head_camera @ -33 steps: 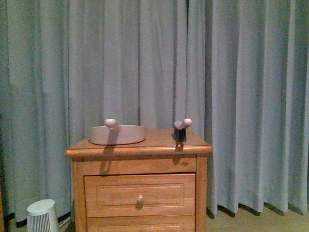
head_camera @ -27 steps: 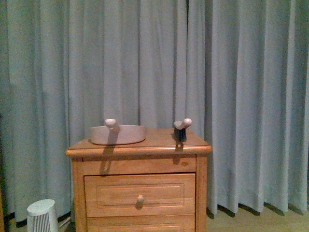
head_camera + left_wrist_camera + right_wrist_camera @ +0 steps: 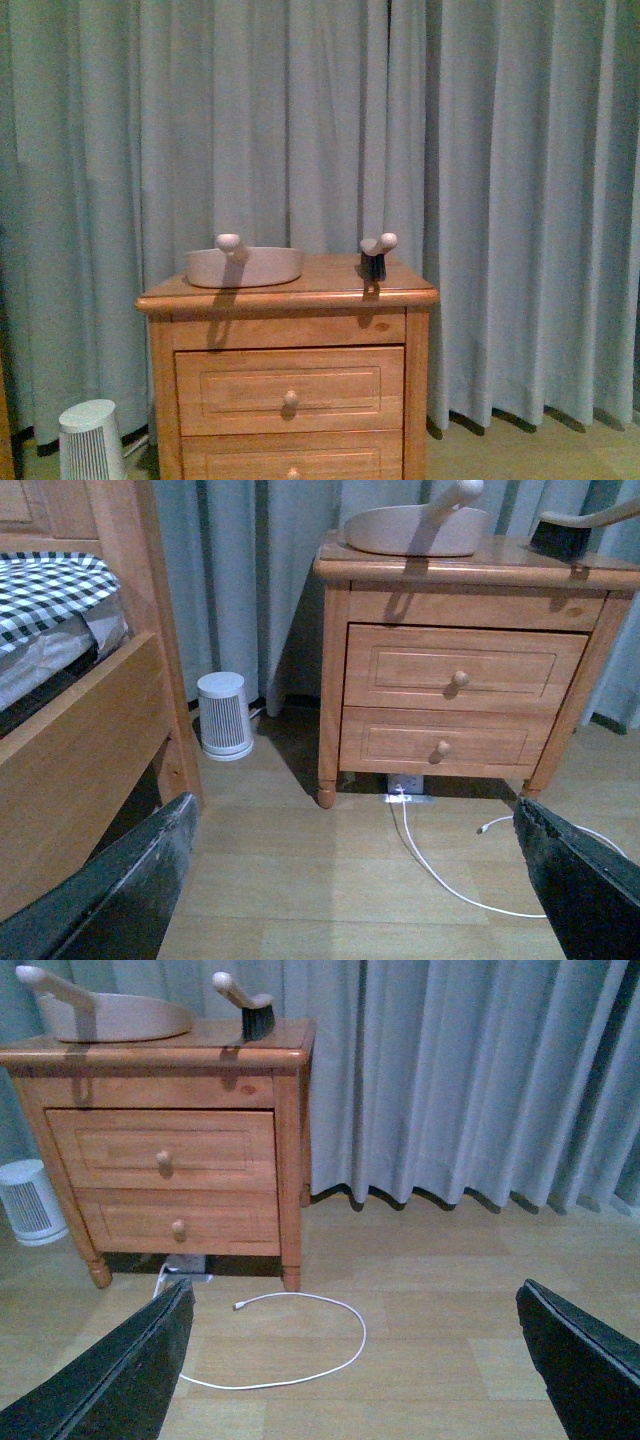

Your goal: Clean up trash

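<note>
Spread wide: left claw (image 3: 355, 808), right claw (image 3: 355, 1288); oval dustpan (image 3: 245, 267), bristled brush (image 3: 374, 260) on wooden nightstand (image 3: 290, 298).

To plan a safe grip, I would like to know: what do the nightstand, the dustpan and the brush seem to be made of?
Nightstand: wood with a warm, slightly shiny finish; the grain shows.
Dustpan: probably plastic; pale, smooth, matte.
Brush: pale handle, likely plastic; black bristles, material unclear.

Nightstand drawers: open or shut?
Both shut. The top drawer and lower drawer fronts sit flush with the nightstand frame in both wrist views.
</note>
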You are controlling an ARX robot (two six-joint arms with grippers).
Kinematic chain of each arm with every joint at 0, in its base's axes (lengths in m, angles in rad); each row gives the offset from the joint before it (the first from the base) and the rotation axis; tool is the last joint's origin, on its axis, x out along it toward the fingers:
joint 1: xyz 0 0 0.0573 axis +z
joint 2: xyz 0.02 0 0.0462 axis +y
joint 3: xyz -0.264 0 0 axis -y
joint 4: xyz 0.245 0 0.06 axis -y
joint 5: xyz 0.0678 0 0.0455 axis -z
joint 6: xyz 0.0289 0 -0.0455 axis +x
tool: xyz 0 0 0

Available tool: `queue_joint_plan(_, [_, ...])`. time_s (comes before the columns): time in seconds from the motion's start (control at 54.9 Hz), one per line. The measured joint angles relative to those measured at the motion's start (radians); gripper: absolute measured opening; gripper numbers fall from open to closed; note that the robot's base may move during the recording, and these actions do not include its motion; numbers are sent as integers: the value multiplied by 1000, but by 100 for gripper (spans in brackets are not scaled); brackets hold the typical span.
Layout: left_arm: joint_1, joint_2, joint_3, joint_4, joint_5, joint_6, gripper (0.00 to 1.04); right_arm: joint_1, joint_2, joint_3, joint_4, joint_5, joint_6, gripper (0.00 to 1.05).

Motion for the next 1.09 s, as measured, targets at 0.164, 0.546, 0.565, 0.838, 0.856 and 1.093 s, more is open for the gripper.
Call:
queue_joint_plan(0.164, [0, 0, 0, 0, 0, 0, 97, 0, 0, 0, 0, 0, 0, 97])
queue_joint_plan(0.546, [0, 0, 0, 0, 0, 0, 97, 0, 0, 0, 0, 0, 0, 97])
queue_joint_plan(0.565, [0, 0, 0, 0, 0, 0, 97, 0, 0, 0, 0, 0, 0, 97])
queue_joint_plan(0.838, [0, 0, 0, 0, 0, 0, 97, 0, 0, 0, 0, 0, 0, 97])
queue_joint_plan(0.856, [0, 0, 0, 0, 0, 0, 97, 0, 0, 0, 0, 0, 0, 97])
queue_joint_plan(1.093, [0, 0, 0, 0, 0, 0, 97, 0, 0, 0, 0, 0, 0, 97])
